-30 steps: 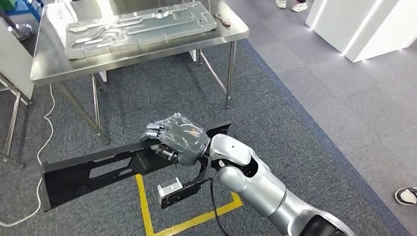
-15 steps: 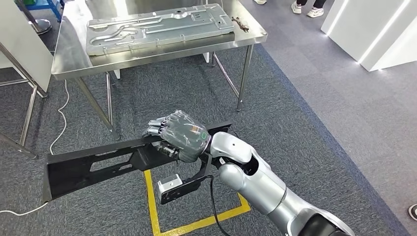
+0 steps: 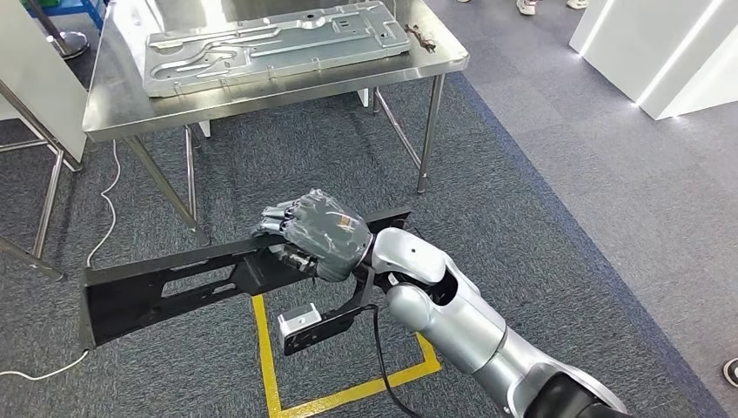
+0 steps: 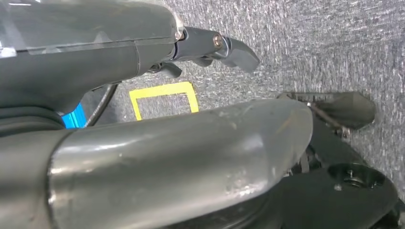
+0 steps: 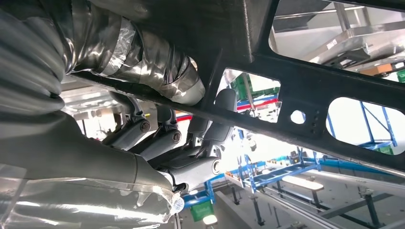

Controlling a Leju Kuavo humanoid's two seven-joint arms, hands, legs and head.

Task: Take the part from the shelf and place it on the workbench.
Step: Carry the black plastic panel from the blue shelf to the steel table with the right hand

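Fingers (image 3: 277,228) of our right hand (image 3: 318,237) hold the black part (image 3: 157,294); the counter (image 3: 113,113) at twelve o'clock awaits it.

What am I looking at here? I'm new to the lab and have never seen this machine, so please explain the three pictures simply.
This is a humanoid robot with two silver arms ending in many-fingered hands. The head view looks forward and down from high on its body. There its right hand grips a long black part above the grey carpet, near yellow floor tape. Ahead stands a steel workbench with a large silver stamped panel lying on it. The right wrist view comes from a camera behind that hand, showing the fingers wrapped around the black part's frame from close up. The left wrist view shows the left hand holding nothing, over the carpet.
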